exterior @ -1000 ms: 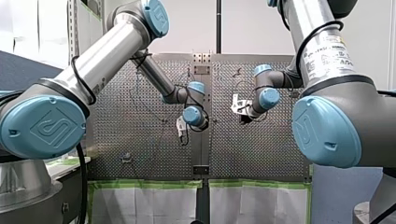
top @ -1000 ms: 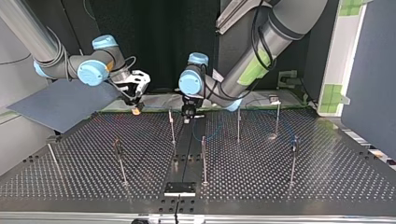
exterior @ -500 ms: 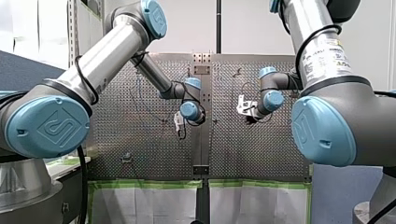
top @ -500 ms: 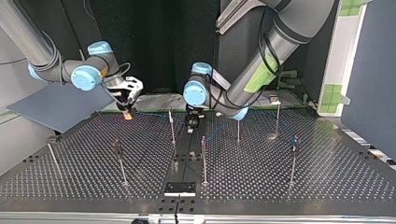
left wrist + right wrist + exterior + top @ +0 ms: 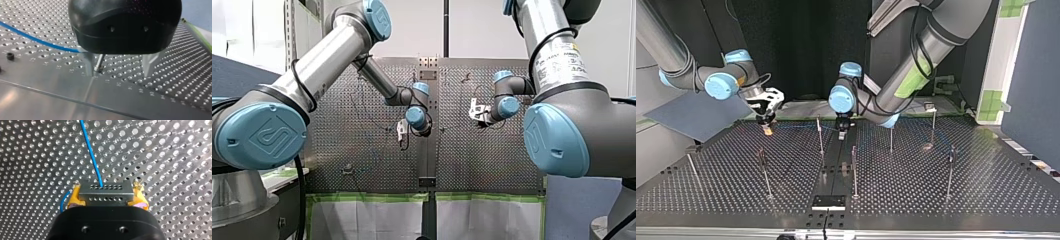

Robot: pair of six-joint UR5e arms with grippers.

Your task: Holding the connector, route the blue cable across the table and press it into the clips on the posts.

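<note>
**Cable job: looks like mid-route, connector in the right gripper**

Working over a big perforated surface [image 5: 936, 200] dotted with thin posts [image 5: 854, 170]. Reaching in low from the top view's left with my right arm [image 5: 676, 55], wrist bent down near the edge on the arms' side. Coming in from that view's right with my left arm [image 5: 916, 60], folded over, wrist pointed straight down near the middle seam.

Got my right gripper [image 5: 107, 185] clamped on the grey connector [image 5: 105, 195], squeezed at both ends by yellow pads. Got my left gripper [image 5: 118, 72] hovering just above the surface, metal fingers apart, holding nothing.

Can trace the blue cable [image 5: 91, 152] out of the connector's face and off ahead over the holes. Shows up again in the left wrist view, right up against one finger. Also spotting a small metal pin [image 5: 100, 62] standing between those fingers; no telling whether post or screw.

Looks like the routing step, with no pressing visible yet. Next up, probably: pull the line taut with the right, line it up over a clip, push down with the left. Hard to make out the clips from here, too small.
</note>
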